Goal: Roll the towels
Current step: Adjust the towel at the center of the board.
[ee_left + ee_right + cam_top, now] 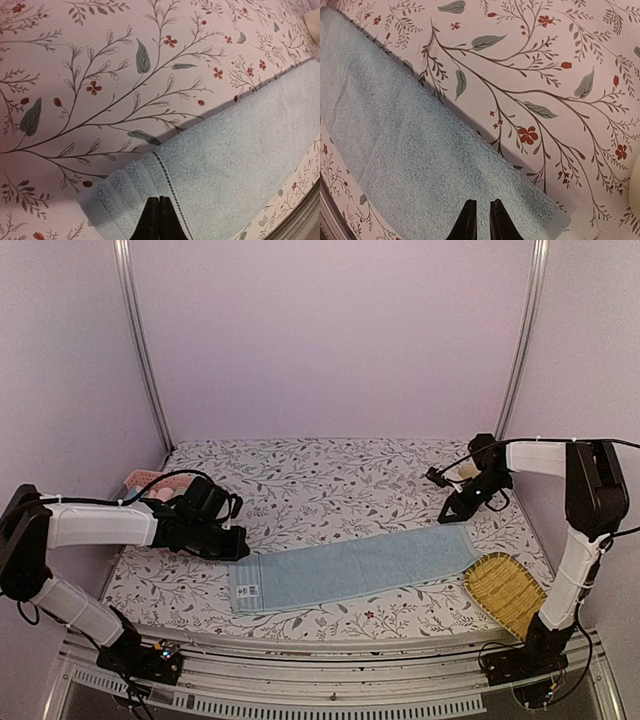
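The light blue towel (pixel 355 568) lies flat and unrolled along the near side of the floral worktop (pixel 330 480), stretched left to right. The left fingers (pixel 151 224) are clenched together over its banded left end. The right fingers (pixel 468 222) sit over its right end with a slim gap between them; whether they pinch cloth I cannot tell. A woven yellow mat (pixel 505 590) lies just beside that end, and a pink basket (pixel 145 480) sits at the far left.

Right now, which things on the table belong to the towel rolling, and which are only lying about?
For the job:
- light blue towel, spread flat, not yet rolled

Lying about:
- pink basket, far left
- woven yellow tray, near right
- cream mug, only partly seen
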You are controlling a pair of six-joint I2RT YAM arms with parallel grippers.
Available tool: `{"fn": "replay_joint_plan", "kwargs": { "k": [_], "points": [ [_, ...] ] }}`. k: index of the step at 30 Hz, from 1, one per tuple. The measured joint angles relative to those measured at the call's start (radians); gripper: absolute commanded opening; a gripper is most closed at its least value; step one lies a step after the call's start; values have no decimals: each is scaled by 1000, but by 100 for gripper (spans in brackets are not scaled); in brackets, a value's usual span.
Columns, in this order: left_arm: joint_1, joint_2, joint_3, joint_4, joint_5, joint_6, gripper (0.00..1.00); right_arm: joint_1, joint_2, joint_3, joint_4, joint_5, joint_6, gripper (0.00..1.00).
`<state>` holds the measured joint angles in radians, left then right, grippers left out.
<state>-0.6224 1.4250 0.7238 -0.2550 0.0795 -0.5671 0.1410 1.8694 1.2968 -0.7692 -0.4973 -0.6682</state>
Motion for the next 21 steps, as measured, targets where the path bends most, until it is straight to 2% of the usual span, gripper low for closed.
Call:
{"fn": "replay_joint_plan", "kwargs": {
  "k": [3,15,21],
  "points": [
    [0,17,-19,-6,-63,-11,0,7,5,-11,21,94,27,10],
    [-1,230,61,21,-174,-81,0,2,99,-10,98,276,131,10],
    [-6,180,-3,43,-216,-174,0,19,124,23,115,307,142,10]
  ]
}}
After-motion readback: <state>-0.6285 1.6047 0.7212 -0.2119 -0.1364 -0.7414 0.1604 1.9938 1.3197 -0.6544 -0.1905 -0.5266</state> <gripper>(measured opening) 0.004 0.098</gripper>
